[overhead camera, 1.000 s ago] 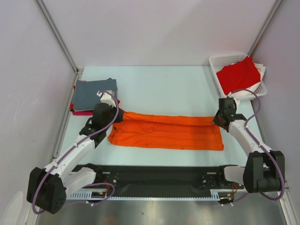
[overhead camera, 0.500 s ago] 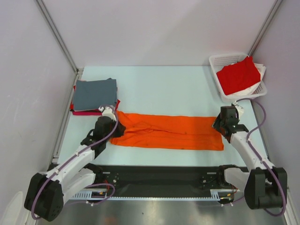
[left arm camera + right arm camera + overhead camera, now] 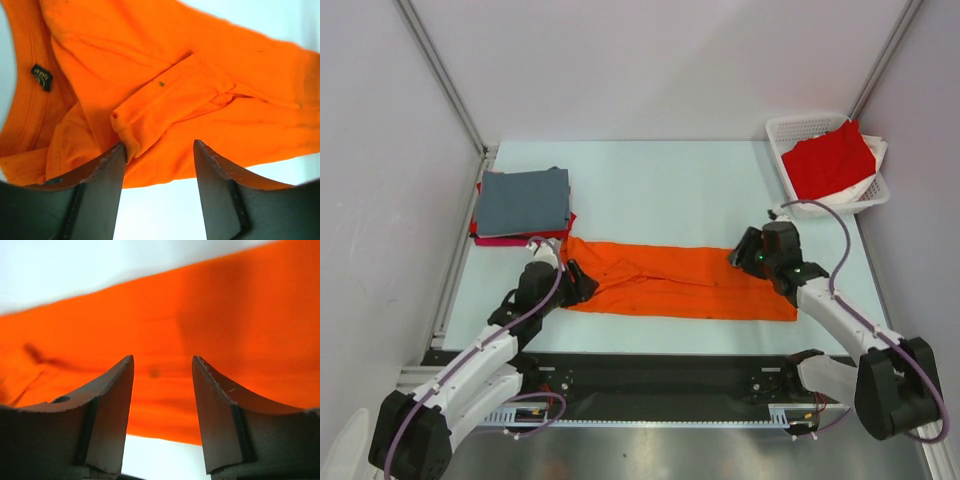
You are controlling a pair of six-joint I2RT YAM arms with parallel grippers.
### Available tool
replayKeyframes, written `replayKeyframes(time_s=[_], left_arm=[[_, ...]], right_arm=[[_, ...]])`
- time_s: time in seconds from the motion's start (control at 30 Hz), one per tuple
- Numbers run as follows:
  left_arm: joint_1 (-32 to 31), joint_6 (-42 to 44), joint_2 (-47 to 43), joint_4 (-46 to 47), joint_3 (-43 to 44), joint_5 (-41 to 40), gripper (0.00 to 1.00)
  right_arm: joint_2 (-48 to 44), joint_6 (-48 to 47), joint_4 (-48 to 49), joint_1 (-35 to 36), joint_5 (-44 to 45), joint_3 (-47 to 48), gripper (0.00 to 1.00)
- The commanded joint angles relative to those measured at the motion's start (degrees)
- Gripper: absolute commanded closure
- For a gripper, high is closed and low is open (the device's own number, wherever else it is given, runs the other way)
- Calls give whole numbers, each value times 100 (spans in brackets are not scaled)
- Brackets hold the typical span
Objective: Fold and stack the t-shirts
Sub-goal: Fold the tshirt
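Left gripper (image 3: 159,150) stands part open with nothing between its jaws, low over the collar end of the orange t-shirt (image 3: 680,280), which lies folded into a long band on the table (image 3: 660,190). Right gripper (image 3: 163,362), likewise part open and holding nothing, hovers over the band's opposite end, its arm bent inward. At least five shirts show. Beyond the orange one's collar end, a grey t-shirt (image 3: 523,200) lies on what looks like a magenta t-shirt (image 3: 505,240). Beyond the other end, a red t-shirt (image 3: 828,163) sits in the single white basket (image 3: 790,127).
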Motion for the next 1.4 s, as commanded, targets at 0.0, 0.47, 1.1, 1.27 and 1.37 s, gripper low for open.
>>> replayKeyframes(time_s=[0.0, 0.47, 1.1, 1.27, 1.37], left_arm=[[4, -215, 304, -205, 404, -142, 38], [277, -409, 1658, -654, 1995, -1056, 34], [540, -1252, 3988, -583, 2391, -915, 37], [567, -1384, 4023, -1049, 2400, -1074, 38], [567, -1384, 3935, -997, 2260, -1117, 38]], right_arm=[[443, 359, 1509, 711, -1336, 411, 45], [4072, 122, 1899, 2480, -1961, 3328, 51], [5437, -116, 1521, 2832, -2375, 4096, 62], [5323, -142, 1573, 2850, -2489, 3850, 80], [5191, -151, 1801, 2859, -2787, 3665, 97]])
